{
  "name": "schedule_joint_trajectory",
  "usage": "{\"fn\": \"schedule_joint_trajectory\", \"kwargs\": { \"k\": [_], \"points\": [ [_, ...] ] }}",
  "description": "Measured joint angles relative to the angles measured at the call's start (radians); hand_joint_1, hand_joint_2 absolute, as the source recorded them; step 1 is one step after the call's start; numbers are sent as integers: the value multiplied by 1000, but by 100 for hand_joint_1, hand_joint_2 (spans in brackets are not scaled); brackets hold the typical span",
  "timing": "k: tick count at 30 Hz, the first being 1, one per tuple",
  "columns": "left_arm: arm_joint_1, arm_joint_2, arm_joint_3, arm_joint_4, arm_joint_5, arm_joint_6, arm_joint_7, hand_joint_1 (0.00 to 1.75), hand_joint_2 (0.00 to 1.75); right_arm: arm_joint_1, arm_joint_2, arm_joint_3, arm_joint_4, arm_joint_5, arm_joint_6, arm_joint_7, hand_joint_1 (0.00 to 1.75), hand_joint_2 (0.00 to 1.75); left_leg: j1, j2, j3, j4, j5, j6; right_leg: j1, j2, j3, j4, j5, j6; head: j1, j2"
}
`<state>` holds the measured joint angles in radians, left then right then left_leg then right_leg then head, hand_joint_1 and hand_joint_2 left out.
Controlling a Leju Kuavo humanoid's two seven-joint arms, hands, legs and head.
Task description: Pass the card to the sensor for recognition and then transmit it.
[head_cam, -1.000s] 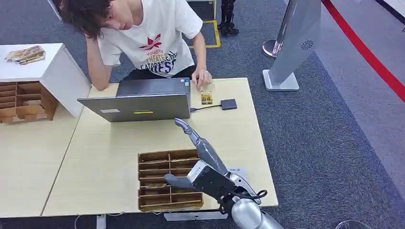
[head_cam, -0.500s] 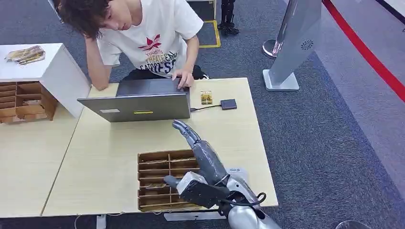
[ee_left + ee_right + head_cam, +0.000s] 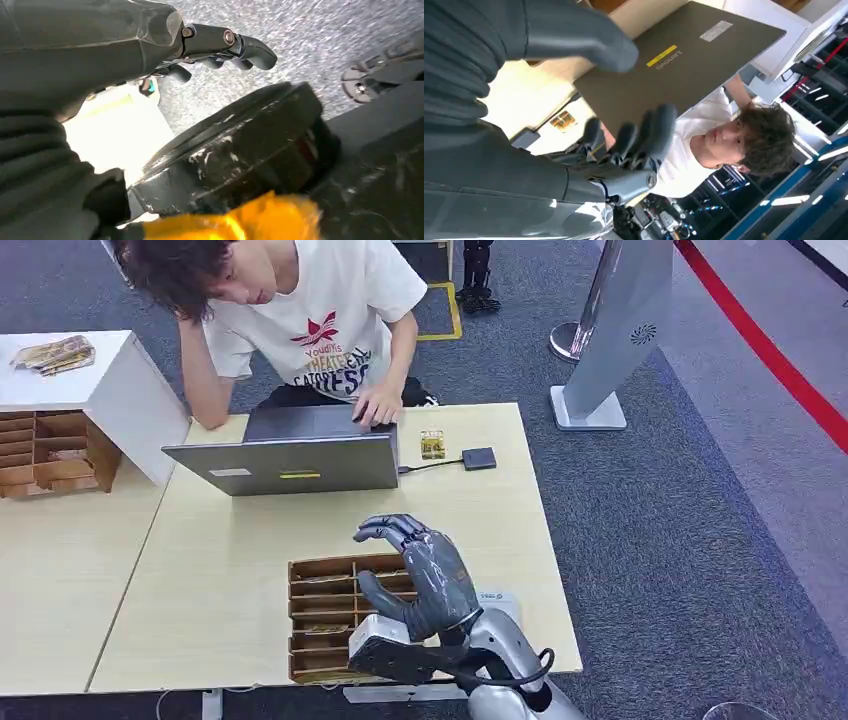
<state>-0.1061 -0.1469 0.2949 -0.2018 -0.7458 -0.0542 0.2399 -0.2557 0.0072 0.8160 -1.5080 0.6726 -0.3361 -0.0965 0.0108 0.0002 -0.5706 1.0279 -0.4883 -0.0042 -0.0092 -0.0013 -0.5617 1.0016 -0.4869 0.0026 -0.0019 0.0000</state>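
A small yellow-patterned card [image 3: 432,444] lies flat at the table's far side, beside the black square sensor [image 3: 479,458], which is cabled to the grey laptop [image 3: 290,462]. My right hand [image 3: 415,575] is raised over the wooden divided card box [image 3: 310,568] at the near edge. Its fingers curl forward, its thumb stands apart, and it holds nothing. The right wrist view shows that hand [image 3: 614,150] empty, with the card [image 3: 563,120], the sensor [image 3: 525,138] and the laptop lid [image 3: 674,65] beyond it. In the left wrist view my left hand [image 3: 150,40] hangs over the carpet, holding nothing.
A person [image 3: 320,320] sits behind the table with one hand on the laptop keyboard. A white cabinet [image 3: 100,390] and another wooden box [image 3: 50,450] stand at the left. A grey pillar stand [image 3: 615,340] rises on the carpet at the right.
My right hand has turned and curled its outstretched fingers while drawing back over the box. The person's hand left the card and moved to the laptop keyboard.
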Motion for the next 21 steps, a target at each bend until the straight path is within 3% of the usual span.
{"fn": "schedule_joint_trajectory", "kwargs": {
  "k": [6, 7, 9, 10, 12, 21],
  "points": [
    [0, 0, 0, 0, -3, 1, 2, 0, 0, -3, 0, 5, 5, 84, -23, 38, 134, 175, 0, 0, 0, 0, 0, 0, 0, 0, 0, 0, 0, 0, 0, 0],
    [0, 0, 0, 0, -3, 2, 3, 0, 0, -4, 0, 6, 7, 98, -25, 45, 101, 175, 0, 0, 0, 0, 0, 0, 0, 0, 0, 0, 0, 0, 0, 0],
    [1, 0, 0, 0, -3, 2, 3, 0, 0, -6, 0, 7, 12, 122, -29, 57, 93, 175, 0, 0, 0, 0, 0, 0, 0, 0, 0, 0, 0, 0, 0, 0],
    [1, 0, 0, 0, -3, 2, 3, 0, 0, -7, 0, 9, 14, 137, -31, 65, 65, 175, 0, 0, 0, 0, 0, 0, 0, 0, 0, 0, 0, 0, 0, 0],
    [0, 0, 0, 0, -3, 2, 3, 0, 0, -8, 0, 11, 21, 159, -31, 76, 59, 175, 0, 0, 0, 0, 0, 0, 0, 0, 0, 0, 0, 0, 0, 0],
    [0, 0, 0, 0, -5, 3, 6, 0, 0, -18, 8, 43, 73, 235, -31, 112, 66, 175, 0, 0, 0, 0, 0, 0, 0, 0, 0, 0, 0, 0, 0, 0]
  ]
}}
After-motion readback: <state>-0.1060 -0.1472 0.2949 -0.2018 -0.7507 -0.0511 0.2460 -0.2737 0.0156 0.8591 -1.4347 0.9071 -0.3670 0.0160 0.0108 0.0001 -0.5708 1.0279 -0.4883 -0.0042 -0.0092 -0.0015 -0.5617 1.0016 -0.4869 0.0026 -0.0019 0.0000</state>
